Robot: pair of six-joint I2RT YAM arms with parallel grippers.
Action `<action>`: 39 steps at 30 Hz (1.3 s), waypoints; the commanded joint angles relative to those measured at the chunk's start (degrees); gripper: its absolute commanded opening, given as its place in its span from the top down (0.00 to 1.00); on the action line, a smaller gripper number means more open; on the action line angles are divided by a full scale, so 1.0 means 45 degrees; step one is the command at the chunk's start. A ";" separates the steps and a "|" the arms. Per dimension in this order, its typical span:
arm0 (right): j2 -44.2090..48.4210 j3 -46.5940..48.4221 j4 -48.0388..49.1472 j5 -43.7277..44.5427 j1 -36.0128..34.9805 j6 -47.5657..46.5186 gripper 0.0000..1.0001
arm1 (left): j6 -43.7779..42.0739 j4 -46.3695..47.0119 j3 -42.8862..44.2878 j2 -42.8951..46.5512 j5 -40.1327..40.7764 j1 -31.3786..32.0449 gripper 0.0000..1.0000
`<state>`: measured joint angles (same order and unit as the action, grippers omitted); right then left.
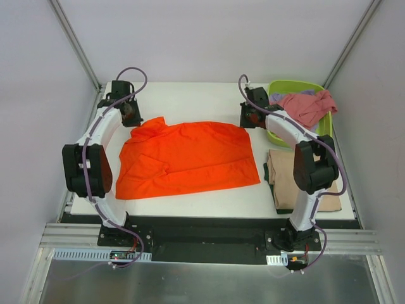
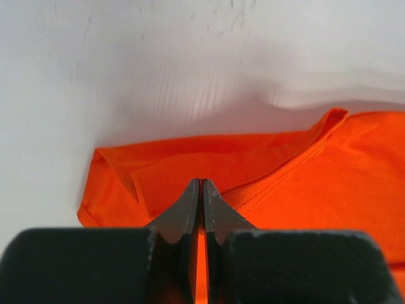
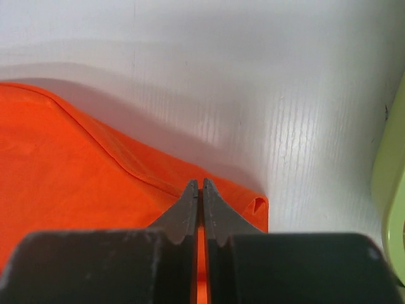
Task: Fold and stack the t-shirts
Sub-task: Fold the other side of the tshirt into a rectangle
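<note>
A bright orange t-shirt (image 1: 186,158) lies spread across the middle of the white table (image 1: 190,95). My left gripper (image 1: 131,118) is at its far left corner, by the collar and sleeve. In the left wrist view the gripper (image 2: 200,184) is shut, with orange cloth (image 2: 329,177) pinched in the thin slit between the fingers. My right gripper (image 1: 251,118) is at the far right corner. It is shut (image 3: 200,183) on the hem corner of the orange cloth (image 3: 76,164). A folded tan t-shirt (image 1: 282,178) lies at the right, partly under the right arm.
A lime-green tub (image 1: 294,84) stands at the back right, holding a dusty pink t-shirt (image 1: 308,106) and a bit of lavender cloth (image 1: 278,98). Its edge (image 3: 389,183) shows at the right of the right wrist view. Grey walls enclose the table.
</note>
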<state>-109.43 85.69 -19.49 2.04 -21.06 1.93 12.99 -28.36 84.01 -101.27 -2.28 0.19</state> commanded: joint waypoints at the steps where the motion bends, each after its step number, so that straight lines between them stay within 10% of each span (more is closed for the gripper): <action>1: 0.1562 -0.0661 0.0502 -0.0278 -0.0066 -0.0196 0.99 | 0.0080 0.0266 -0.1614 0.1701 0.1151 0.0486 1.00; 39: 0.2775 -0.2675 0.0385 0.0151 -0.0066 -0.0879 0.99 | 0.4162 0.1243 -1.0874 1.1625 0.1895 0.0916 1.00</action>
<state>-99.26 73.23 -18.22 2.24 -21.26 -1.17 27.57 -23.40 36.86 -52.31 6.48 3.79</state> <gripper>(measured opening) 0.020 0.008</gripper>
